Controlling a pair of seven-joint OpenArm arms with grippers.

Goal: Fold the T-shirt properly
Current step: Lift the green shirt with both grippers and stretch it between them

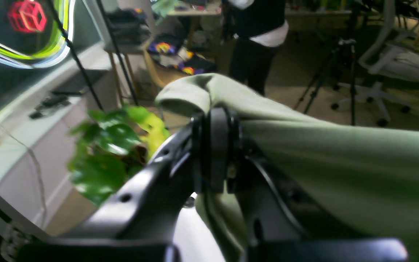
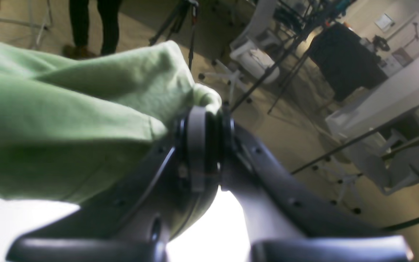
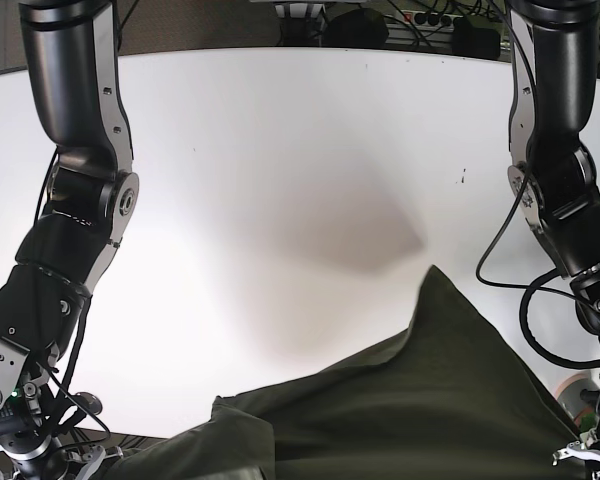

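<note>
**Green cotton T-shirt held aloft by both grippers**

Green fabric of the pale olive T-shirt (image 3: pixel 400 400) hangs stretched above the white worktop (image 3: pixel 280 180), low in the base view. Left gripper (image 1: pixel 216 145) pinches one bunched edge; right gripper (image 2: pixel 202 145) pinches another. Both black arms bend downward at the worktop's sides, wrists raised toward the room.
</note>
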